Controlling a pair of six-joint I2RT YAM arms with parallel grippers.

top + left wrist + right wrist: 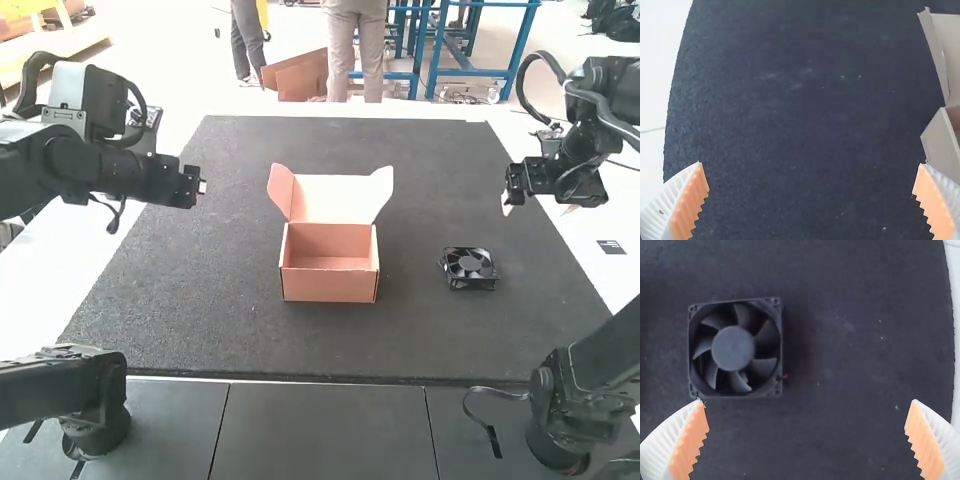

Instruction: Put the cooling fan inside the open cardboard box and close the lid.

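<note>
The black square cooling fan point(469, 268) lies flat on the mat, to the right of the box. In the right wrist view the fan point(735, 347) shows its blades facing up. The brown cardboard box point(330, 262) stands mid-mat, its lid raised upright at the back and its inside bare. My right gripper point(509, 191) hangs open above and behind the fan; between its fingers point(807, 401) there is nothing. My left gripper point(196, 186) hovers open over bare mat left of the box, and its wrist view point(810, 165) catches the box's flap point(940, 75) at the edge.
A black foam mat point(200, 280) covers most of the white table point(40, 290). There is free mat on both sides of the box and in front of it. The arm bases stand at the near corners.
</note>
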